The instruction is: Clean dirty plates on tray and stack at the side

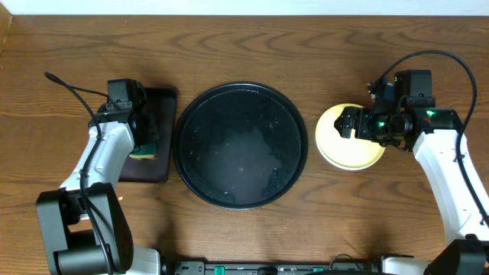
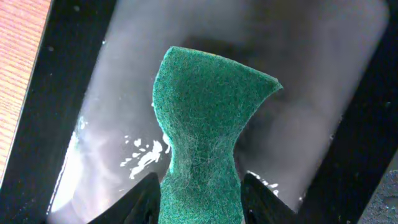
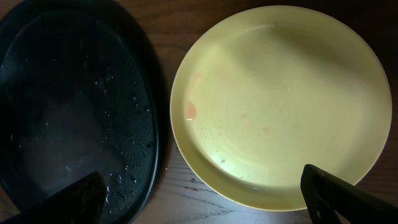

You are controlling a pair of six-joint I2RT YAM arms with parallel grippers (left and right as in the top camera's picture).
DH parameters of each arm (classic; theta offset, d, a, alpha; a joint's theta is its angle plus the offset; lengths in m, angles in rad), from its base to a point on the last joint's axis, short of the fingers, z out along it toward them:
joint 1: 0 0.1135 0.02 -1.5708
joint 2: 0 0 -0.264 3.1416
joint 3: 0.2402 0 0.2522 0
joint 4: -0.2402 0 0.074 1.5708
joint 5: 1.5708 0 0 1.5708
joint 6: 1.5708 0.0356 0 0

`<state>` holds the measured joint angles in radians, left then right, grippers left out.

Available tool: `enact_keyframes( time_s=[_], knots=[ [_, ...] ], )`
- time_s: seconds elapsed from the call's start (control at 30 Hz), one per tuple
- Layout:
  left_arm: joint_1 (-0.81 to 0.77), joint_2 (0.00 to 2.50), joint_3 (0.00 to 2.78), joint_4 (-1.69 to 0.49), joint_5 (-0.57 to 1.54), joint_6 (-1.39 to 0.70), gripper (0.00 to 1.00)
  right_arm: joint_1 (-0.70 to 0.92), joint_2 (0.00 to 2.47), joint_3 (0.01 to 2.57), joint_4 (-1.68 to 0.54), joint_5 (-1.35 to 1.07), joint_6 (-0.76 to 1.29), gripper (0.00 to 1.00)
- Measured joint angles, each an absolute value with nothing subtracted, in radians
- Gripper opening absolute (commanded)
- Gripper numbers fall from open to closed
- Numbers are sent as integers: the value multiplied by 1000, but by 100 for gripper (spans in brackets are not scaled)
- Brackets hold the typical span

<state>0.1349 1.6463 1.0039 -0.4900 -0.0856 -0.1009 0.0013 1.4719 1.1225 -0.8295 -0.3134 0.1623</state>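
The large round black tray point(image 1: 241, 145) sits mid-table with no plates on it, only wet streaks; its rim also shows in the right wrist view point(image 3: 74, 112). A pale yellow plate point(image 1: 336, 149) lies on the table right of the tray, topmost of the stack, with a faint reddish smear point(image 3: 280, 99). The mint-green plates are hidden from view. My right gripper point(image 3: 202, 196) is open and empty, above the plate's near edge point(image 1: 353, 124). My left gripper point(image 2: 200, 199) is opening around a green sponge point(image 2: 205, 124) over the small rectangular black tray point(image 1: 157, 137).
The rectangular black tray point(image 2: 348, 112) is wet and lies just left of the round tray. Bare wood table point(image 1: 244, 46) stretches behind the trays.
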Motion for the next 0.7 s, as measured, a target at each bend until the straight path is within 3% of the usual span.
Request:
enact_keyframes(
  time_s=[0.1,0.27,0.47,0.7],
  knots=[
    [135,1618,1010,-510,-80,-101,47,1,1472,1122,-830,-313,158,98],
    [134,1434,1036,-516,-10,-98,72,1,1458,1122,-831,-313,154,99],
    [134,1201,1070,-514,47,-107,73,1,1328,1138,-895,-275,150,99],
    [134,1146,1072,-523,63,-107,74,1,1063,1199,-999,-179,148,99]
  ],
)
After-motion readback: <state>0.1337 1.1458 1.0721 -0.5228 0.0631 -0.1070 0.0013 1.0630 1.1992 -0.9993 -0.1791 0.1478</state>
